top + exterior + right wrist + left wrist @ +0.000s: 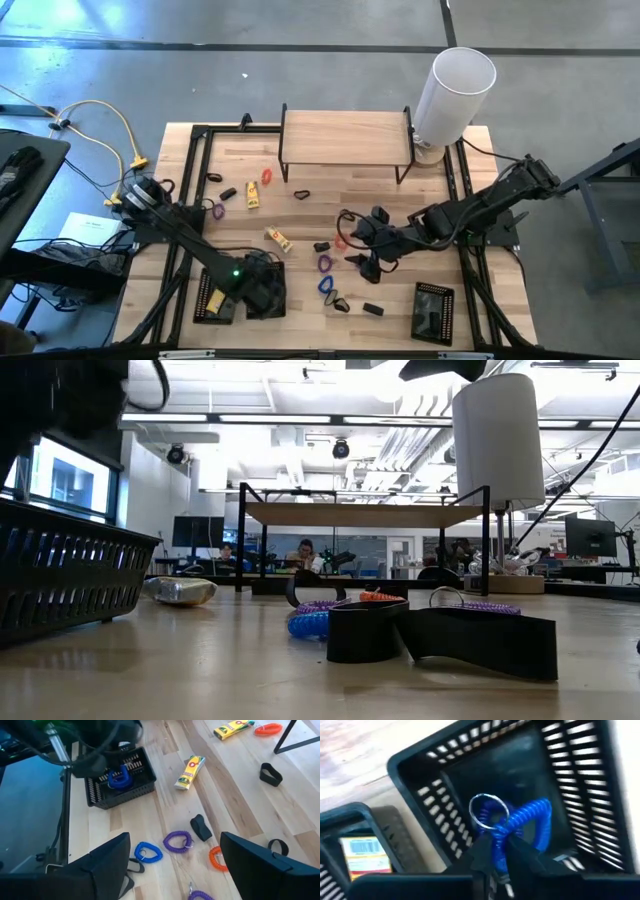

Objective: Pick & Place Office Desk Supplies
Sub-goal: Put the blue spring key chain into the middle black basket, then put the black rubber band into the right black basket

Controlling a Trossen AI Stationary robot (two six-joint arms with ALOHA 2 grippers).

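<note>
My left gripper (262, 290) points down into a black mesh tray (270, 305) at the table's near left, shut on a blue coiled loop (520, 820) with a metal ring (489, 811). A second tray (215, 303) beside it holds a yellow packet (362, 855). My right gripper (175, 870) hovers open above the table's middle, over a blue loop (148, 852), a purple loop (177, 841), an orange loop (216, 858) and a black clip (201, 827), touching none. Yellow packets (278, 238) and more loops lie flat on the wood. My left gripper pinches the blue loop's coil just below the metal ring (501, 834) between its two fingers. The fingers come from above and point down. The loop stands up between them inside the tray's walls (120, 777); whether it touches the tray floor I cannot tell.
A low wooden shelf on black legs (345, 137) stands at the far middle, a tall white cylinder (455, 90) at the far right. A third black tray (433, 310) sits at the near right. Black clips (440, 635) lie near the front edge.
</note>
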